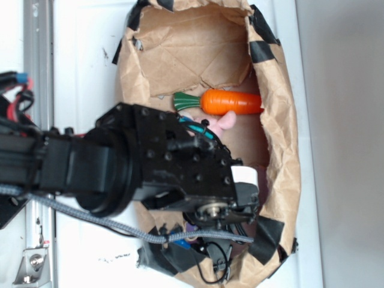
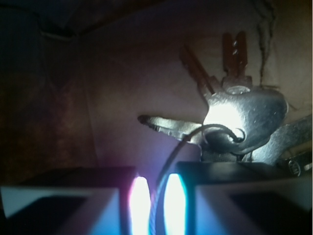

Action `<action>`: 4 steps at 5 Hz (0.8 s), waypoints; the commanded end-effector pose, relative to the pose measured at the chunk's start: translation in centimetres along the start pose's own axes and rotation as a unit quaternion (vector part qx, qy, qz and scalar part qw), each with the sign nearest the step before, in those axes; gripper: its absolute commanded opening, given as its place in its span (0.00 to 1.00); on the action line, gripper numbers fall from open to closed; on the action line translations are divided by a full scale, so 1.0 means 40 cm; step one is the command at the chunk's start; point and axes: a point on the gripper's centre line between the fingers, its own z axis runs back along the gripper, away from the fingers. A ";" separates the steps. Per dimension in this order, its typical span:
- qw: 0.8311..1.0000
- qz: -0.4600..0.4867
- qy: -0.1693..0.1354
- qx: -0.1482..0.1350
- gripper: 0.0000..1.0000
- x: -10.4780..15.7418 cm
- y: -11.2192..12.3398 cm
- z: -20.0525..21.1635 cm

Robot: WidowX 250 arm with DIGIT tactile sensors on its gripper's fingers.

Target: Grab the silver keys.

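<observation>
1. Wrist view shows the silver keys (image 2: 239, 115) fanned out just ahead of the gripper (image 2: 152, 203), their blades spreading up and to the left from a shared head cluster on the right.
2. The two fingers (image 2: 73, 196) are drawn nearly together, leaving only a narrow bright slit. The thin wire ring (image 2: 168, 159) runs down into that slit, so the gripper appears to be pinching the ring rather than a key blade. This is judged from the wire's path; the actual contact is washed out by glare.
3. Taking the ring makes sense: it is thin enough to fit between closed pads, and it carries the whole bunch.
4. Exterior view shows the arm (image 1: 150, 165) reaching into a crumpled brown paper enclosure (image 1: 282, 120) edged with black tape, which keeps the objects from sliding away.
5. An orange carrot (image 1: 231, 102) with a green top lies apart from the gripper, beyond the arm, with a bit of pink plush (image 1: 225, 122) touching its lower edge. Neither is in the way.
6. The keys themselves are partly visible below the wrist in the exterior view.
7. If the pinch holds, the grasp looks essentially made; a thin wire could slip.
</observation>
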 end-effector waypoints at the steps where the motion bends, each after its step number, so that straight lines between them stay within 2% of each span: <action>1: 1.000 0.003 -0.019 -0.008 0.00 0.028 0.005 0.062; 2: 0.998 0.051 -0.031 0.008 0.00 0.061 0.051 0.133; 3: 0.991 0.123 -0.044 0.004 0.00 0.093 0.112 0.244; 4: 0.989 0.136 -0.044 -0.029 0.00 0.066 0.122 0.349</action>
